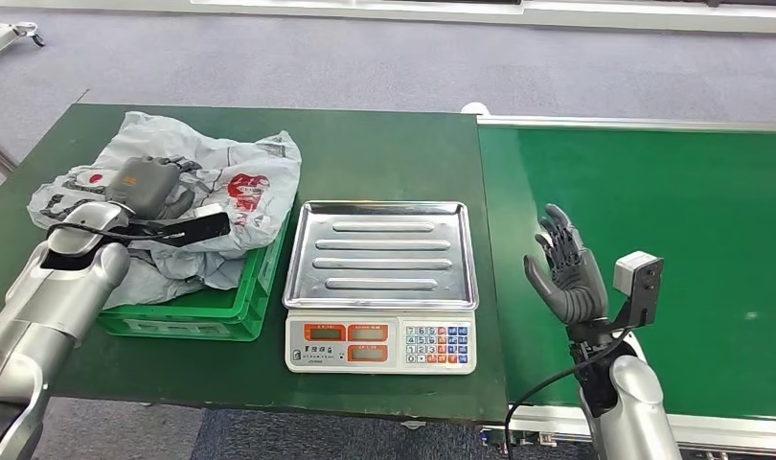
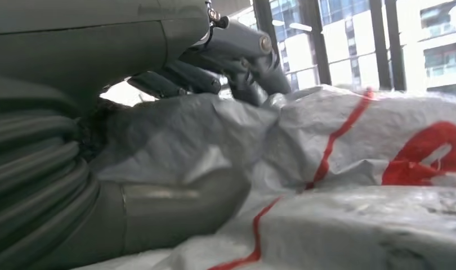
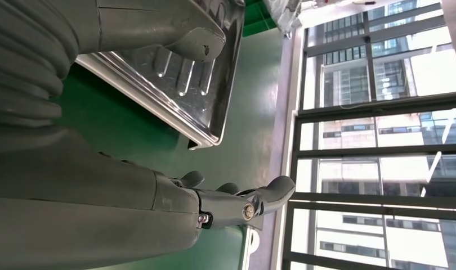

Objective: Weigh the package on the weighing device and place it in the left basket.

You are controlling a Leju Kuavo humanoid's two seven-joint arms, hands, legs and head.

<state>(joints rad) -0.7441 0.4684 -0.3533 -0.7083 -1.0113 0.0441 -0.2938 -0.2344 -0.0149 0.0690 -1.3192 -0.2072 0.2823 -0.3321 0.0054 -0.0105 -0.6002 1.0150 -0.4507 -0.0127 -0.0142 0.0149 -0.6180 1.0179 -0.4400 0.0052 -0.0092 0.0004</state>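
The package, a crumpled grey plastic mailer with red print, lies in and over the green basket at the table's left. My left hand rests on top of it. In the left wrist view the fingers lie loosely over the package and the thumb lies open against it, so the hand does not grip it. The scale stands in the middle with its steel tray bare. My right hand is raised to the right of the scale, fingers spread and holding nothing; the right wrist view shows it beside the tray.
The green table carries the basket and scale. A green conveyor belt with a metal rim runs along the right, under my right hand. The scale's keypad and displays face the front edge.
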